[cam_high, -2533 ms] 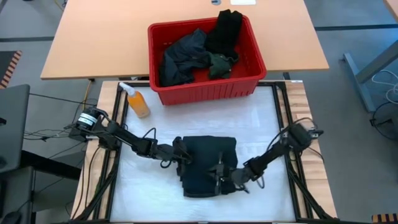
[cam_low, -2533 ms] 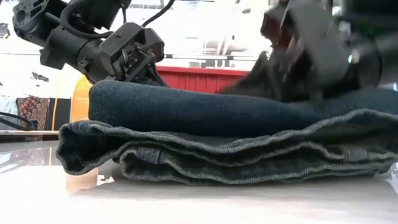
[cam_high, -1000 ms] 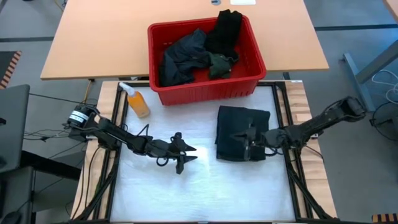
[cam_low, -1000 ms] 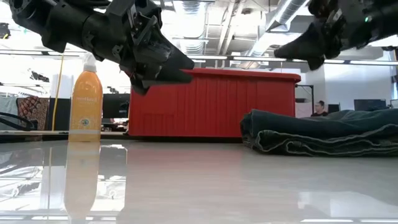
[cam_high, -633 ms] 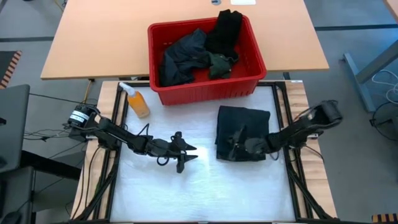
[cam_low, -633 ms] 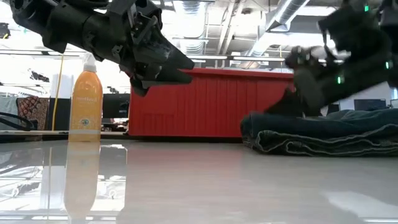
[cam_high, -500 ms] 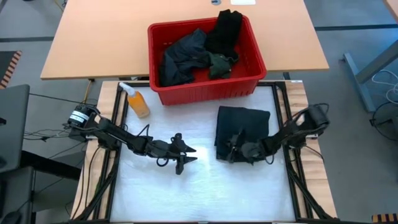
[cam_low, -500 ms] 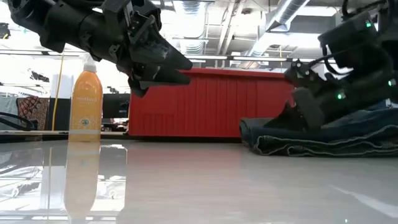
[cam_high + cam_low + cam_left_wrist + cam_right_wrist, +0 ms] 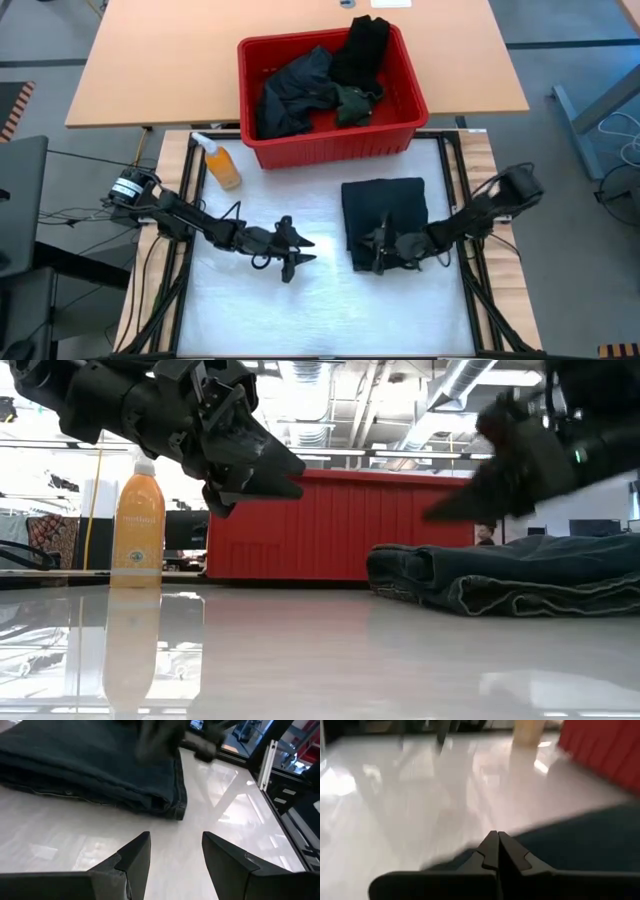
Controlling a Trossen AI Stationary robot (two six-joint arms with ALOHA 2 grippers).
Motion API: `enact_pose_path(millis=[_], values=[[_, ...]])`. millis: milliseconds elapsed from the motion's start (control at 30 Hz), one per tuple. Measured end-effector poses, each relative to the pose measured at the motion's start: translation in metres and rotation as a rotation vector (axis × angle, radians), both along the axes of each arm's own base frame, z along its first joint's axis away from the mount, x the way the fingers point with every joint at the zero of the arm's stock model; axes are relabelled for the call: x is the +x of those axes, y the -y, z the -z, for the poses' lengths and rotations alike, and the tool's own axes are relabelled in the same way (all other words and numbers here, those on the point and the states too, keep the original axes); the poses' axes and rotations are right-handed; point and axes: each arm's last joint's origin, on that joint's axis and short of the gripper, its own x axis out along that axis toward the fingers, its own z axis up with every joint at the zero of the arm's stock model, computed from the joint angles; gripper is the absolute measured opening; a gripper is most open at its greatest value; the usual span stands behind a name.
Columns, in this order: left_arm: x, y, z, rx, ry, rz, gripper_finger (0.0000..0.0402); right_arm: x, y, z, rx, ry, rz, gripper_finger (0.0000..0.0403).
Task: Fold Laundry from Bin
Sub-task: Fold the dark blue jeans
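The folded jeans (image 9: 383,218) lie on the white tabletop (image 9: 250,310) just in front of the red bin (image 9: 326,143). The right gripper (image 9: 378,248) moves above their near part, fingers pressed together, gripping nothing. Left of the jeans, the left gripper (image 9: 298,250) hovers with fingers parted and empty.

Robotics lab, exposed ceiling ducts (image 9: 450,385), monitors (image 9: 590,527), wooden worktable (image 9: 150,60)

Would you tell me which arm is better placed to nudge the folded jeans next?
Probably the right: its shut end effector is over the folded dark navy denim jeans, while the open left end effector hovers apart over bare table.
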Motion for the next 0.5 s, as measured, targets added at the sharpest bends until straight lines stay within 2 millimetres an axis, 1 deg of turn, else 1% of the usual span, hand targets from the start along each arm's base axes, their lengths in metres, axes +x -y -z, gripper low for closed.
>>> enact_pose_path(millis=[100,167,233,367,433,500], values=[[0.000,0.001,0.000,0.000,-0.002,0.003,0.0169,-0.005,0.009,-0.019,-0.033,0.029,0.024,0.0022],[0.000,0.000,0.000,0.001,-0.003,0.001,0.0169,-0.006,0.017,-0.026,-0.059,0.036,0.047,0.0022],[0.000,0.000,0.000,0.003,-0.004,-0.006,0.0169,-0.005,0.026,-0.030,-0.090,0.031,0.079,0.0022],[0.000,0.000,0.000,-0.005,-0.005,-0.012,0.0169,0.002,0.053,-0.022,-0.150,-0.023,0.157,0.0022],[0.000,0.000,0.000,-0.019,-0.005,-0.017,0.0169,0.007,0.069,-0.017,-0.130,-0.025,0.153,0.0022],[0.000,0.000,0.001,-0.028,-0.008,-0.020,0.0169,0.011,0.086,-0.005,-0.106,-0.064,0.142,0.0022]])
